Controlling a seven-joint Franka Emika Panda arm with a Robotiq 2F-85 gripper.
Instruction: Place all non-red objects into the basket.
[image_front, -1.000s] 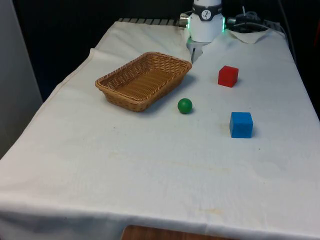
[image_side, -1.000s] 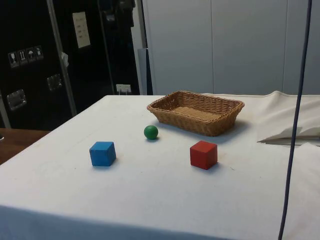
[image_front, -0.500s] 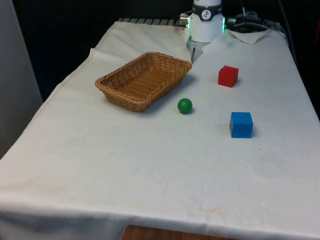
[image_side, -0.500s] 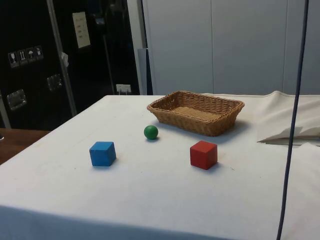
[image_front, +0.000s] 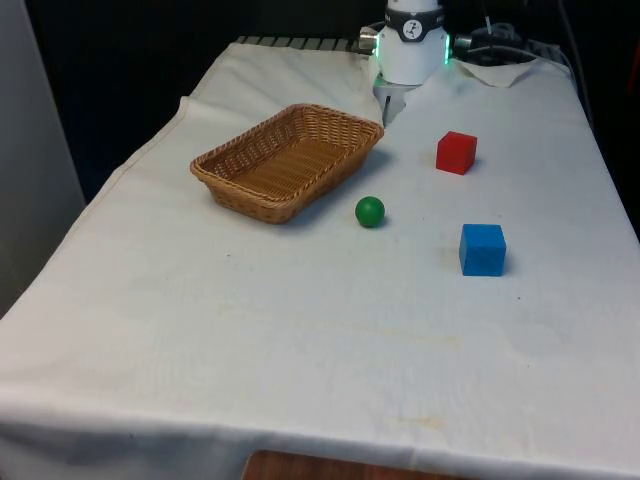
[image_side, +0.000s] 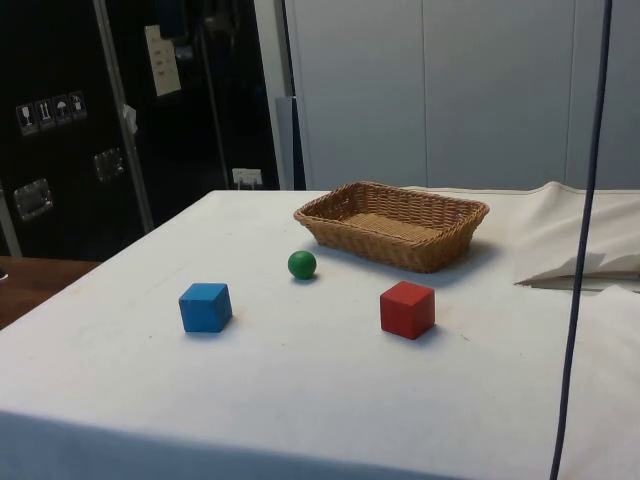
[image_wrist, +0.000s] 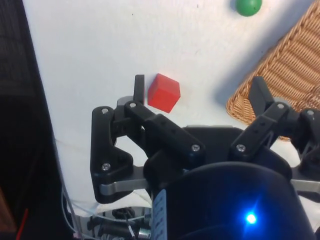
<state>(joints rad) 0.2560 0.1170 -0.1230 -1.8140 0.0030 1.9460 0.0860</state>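
Green ball (image_front: 370, 211) may roll off if nudged; the spread pincer (image_wrist: 197, 97) hangs nearest the red cube (image_wrist: 163, 92), inviting a wrong pick

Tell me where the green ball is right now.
In the front view, the green ball sits on the cloth just off the basket, toward that view's right, with the blue cube farther right.

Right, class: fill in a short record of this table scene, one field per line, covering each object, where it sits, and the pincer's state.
basket: wicker basket, nothing in it
green ball: green ball on the cloth, beside the basket, apart from it
blue cube: blue cube on the cloth, outside the basket
red cube: red cube on the cloth
pincer: pincer open, holding nothing, above the table
non-red objects still out: two
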